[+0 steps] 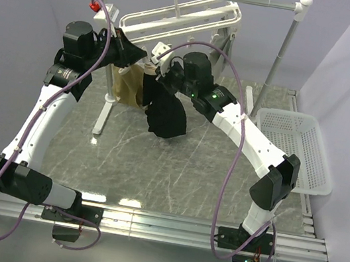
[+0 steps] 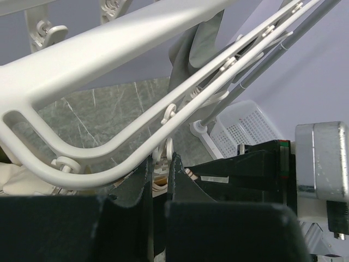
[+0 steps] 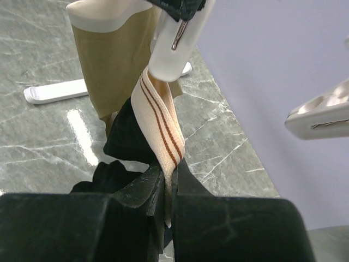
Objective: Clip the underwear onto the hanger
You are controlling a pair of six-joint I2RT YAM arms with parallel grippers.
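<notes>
Right gripper (image 3: 168, 176) pinches underwear (image 3: 161, 124) edge

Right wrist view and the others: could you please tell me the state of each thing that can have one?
underwear: hanging, waistband in a clip
clip: around the waistband, pinched by left gripper
left gripper: shut on the clip
right gripper: shut on underwear waistband
hanger: tilted
tan garment: hanging

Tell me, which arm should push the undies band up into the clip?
Probably the right. The right gripper is shut on the underwear by its striped waistband, just under the clip. The left gripper is busy pinching that clip below the hanger.
</notes>
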